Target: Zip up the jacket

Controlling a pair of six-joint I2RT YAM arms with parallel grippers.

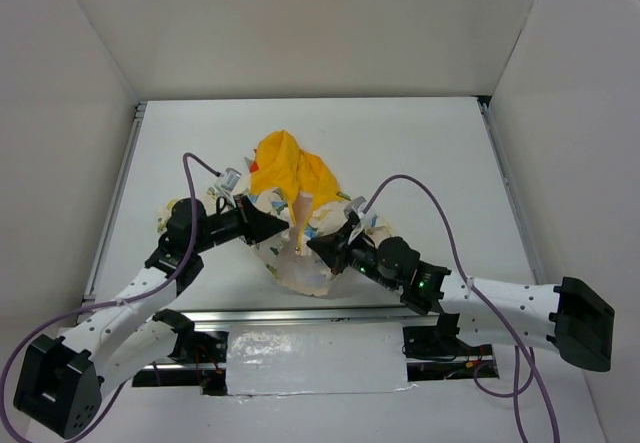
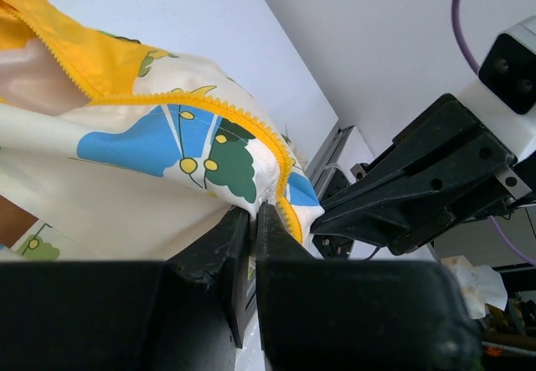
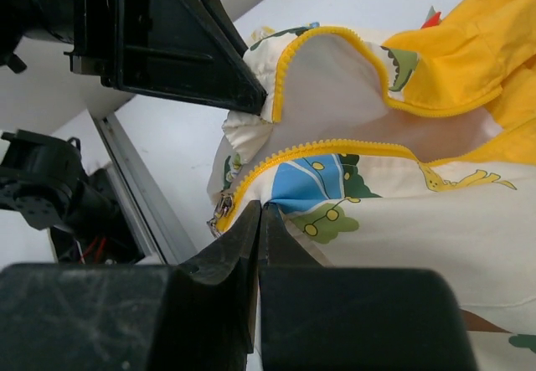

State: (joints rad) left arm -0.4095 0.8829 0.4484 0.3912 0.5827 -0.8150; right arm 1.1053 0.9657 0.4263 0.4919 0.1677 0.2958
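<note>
The one jacket, bunched mid-table, was partly hidden behind the two grippers in the top view, and its sleeves could not be made out. One yellow zipper edge was pinched by the left gripper, the other zipper edge by the right gripper, whose jaws were pressed together. One small metal pull was barely discernible

The left arm and right arm share white dotted shells, black joints, black fingers, and looping purple cables.
</note>
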